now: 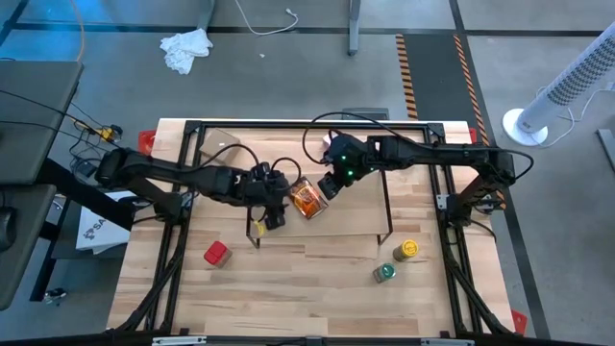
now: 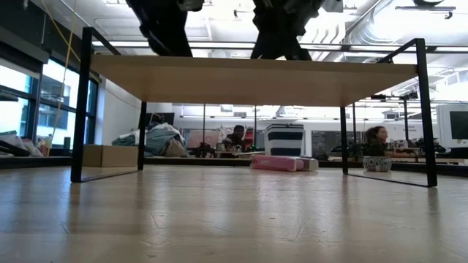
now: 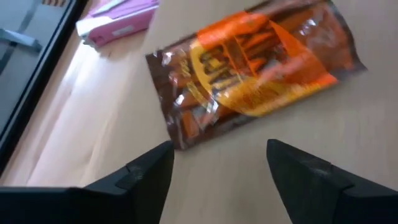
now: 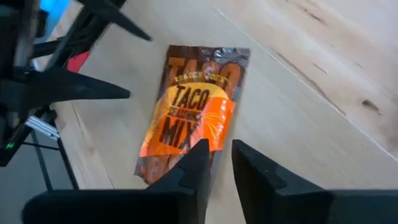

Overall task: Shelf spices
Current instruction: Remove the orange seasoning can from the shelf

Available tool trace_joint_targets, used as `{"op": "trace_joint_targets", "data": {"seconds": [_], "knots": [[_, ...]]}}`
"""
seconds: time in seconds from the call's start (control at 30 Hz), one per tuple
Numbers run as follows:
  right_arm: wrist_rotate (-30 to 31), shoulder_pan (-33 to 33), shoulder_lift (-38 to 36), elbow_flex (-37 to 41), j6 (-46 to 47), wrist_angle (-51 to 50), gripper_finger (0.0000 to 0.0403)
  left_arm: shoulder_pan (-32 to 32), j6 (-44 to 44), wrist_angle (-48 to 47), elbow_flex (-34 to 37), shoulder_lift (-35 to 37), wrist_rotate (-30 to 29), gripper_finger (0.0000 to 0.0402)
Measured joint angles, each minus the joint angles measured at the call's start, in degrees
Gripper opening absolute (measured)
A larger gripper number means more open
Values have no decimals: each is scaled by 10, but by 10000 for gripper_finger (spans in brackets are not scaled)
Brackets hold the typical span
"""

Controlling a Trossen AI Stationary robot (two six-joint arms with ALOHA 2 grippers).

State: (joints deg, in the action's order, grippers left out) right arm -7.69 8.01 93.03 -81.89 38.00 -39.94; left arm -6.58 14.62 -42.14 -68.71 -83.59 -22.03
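The shelf (image 1: pixel 221 178) stands mid-table, and the low view shows its plank top (image 2: pixel 256 79) from below. The flat orange-brown packet (image 1: pixel 306 199) lies flat on that plank, printed face up (image 4: pixel 186 112) (image 3: pixel 255 68). My left gripper (image 1: pixel 274 210) (image 3: pixel 217 174) hovers open just left of the packet. My right gripper (image 1: pixel 327 185) (image 4: pixel 219 152) is over the packet's right end, its fingers apart by only a narrow gap. The red boxy container (image 1: pixel 216 253), yellow jar (image 1: pixel 407 250) and green-lidded jar (image 1: pixel 385 273) stand on the table in front of the shelf. My right gripper comes from above, slanting down over one short end of the packet (image 4: pixel 155 174). The gap between its fingers shows the packet's edge and bare wood. Whether the fingertips (image 4: pixel 202 152) touch the packet I cannot tell.
A pink-purple packet (image 3: pixel 118 18) (image 2: pixel 278 162) lies on the table beyond the shelf. A tan cardboard piece (image 1: pixel 219 142) sits at the shelf's far left. Black frame rails (image 1: pixel 452 192) run along the table sides. There is bare tabletop (image 1: pixel 298 288) near the front edge. People sit in the room behind (image 2: pixel 376 142).
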Motion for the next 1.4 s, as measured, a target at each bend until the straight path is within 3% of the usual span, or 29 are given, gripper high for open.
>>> {"op": "trace_joint_targets", "data": {"seconds": [0.33, 0.57, 0.7, 1.07, 1.23, 1.4], "knots": [[-17, -20, 0, 0, -82, -8, 62, 74, 54, -15, 0, 2, 60, 270], [108, -39, 0, 0, -59, -53, 58, 107, 42, -16, 0, 2, 149, 268], [124, -39, 0, 0, -49, -53, 44, 91, 68, -15, 0, 2, 169, 236], [106, -30, 0, 0, -56, -48, 24, 58, 359, -11, -1, 2, 227, 70], [105, -26, 0, 0, -75, -42, 24, 69, 439, -9, -1, 2, 232, 66], [89, -26, 0, 0, -97, -42, 29, 73, 558, 9, -1, 2, 219, 108]]}}
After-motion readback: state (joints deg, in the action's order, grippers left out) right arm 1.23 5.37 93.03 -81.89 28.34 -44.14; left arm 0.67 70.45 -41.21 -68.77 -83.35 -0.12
